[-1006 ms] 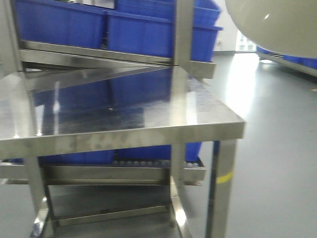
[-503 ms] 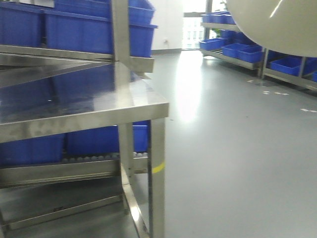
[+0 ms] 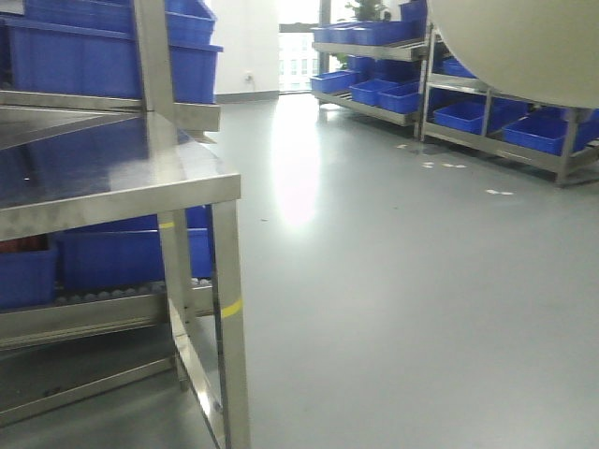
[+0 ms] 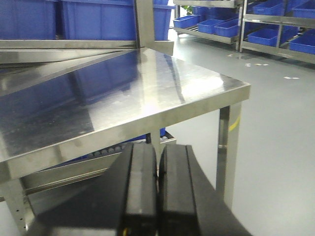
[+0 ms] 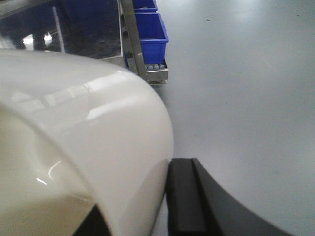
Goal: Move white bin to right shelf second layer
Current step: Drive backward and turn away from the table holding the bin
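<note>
Gripping the white bin [image 5: 74, 123] by its wall, the right gripper [image 5: 140, 201] holds it raised, presumably to clear the steel table [image 3: 112, 182] off its left; left gripper [image 4: 157, 150] pressed together, empty, table just ahead

Bright glare on floor [image 3: 298, 178] and tabletop [image 4: 197, 86] — the close white bin [image 5: 74, 123] looks soft.

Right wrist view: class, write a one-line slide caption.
White bin held by the right gripper, jaws astride its wall, above grey floor beside a blue crate.
</note>
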Action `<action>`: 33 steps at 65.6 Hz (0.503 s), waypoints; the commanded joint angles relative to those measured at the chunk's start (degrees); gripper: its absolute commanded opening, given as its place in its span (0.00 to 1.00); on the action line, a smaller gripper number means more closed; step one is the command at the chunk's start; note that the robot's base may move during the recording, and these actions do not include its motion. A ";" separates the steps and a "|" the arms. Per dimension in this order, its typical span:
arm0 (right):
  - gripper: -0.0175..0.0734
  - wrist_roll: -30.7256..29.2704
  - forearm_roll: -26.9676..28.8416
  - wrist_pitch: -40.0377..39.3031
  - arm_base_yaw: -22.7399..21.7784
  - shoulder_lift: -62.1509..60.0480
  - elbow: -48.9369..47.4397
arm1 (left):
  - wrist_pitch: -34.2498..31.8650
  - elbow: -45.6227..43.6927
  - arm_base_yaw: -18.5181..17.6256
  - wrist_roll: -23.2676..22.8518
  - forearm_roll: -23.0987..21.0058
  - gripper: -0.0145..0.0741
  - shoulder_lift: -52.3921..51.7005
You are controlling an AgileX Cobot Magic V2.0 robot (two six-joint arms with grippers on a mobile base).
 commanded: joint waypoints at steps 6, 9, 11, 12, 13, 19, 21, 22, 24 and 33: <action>0.25 -0.10 -0.18 -5.64 -0.24 -0.15 -1.71 | -4.95 2.11 -0.34 -0.18 0.00 0.26 -0.81; 0.25 -0.10 -0.18 -5.64 -0.24 -0.15 -1.71 | -4.95 2.11 -0.34 -0.18 0.00 0.26 -0.81; 0.25 -0.10 -0.18 -5.64 -0.24 -0.15 -1.71 | -4.95 2.11 -0.34 -0.18 0.00 0.26 -0.81; 0.25 -0.10 -0.18 -5.64 -0.24 -0.15 -1.71 | -4.95 2.11 -0.34 -0.18 0.00 0.26 -0.81; 0.25 -0.10 -0.18 -5.64 -0.24 -0.15 -1.71 | -4.95 2.11 -0.34 -0.18 0.00 0.26 -0.81; 0.25 -0.10 -0.18 -5.64 -0.24 -0.15 -1.71 | -4.95 2.11 -0.34 -0.18 0.00 0.26 -0.81; 0.25 -0.10 -0.18 -5.64 -0.24 -0.15 -1.71 | -4.95 2.11 -0.34 -0.18 0.00 0.26 -0.81; 0.25 -0.10 -0.18 -5.64 -0.24 -0.15 -1.71 | -4.95 2.11 -0.34 -0.18 0.00 0.26 -0.81; 0.25 -0.10 -0.18 -5.64 -0.24 -0.15 -1.71 | -4.95 2.11 -0.34 -0.18 0.00 0.26 -0.81; 0.25 -0.10 -0.18 -5.64 -0.24 -0.15 -1.71 | -4.95 2.11 -0.34 -0.18 0.00 0.26 -0.81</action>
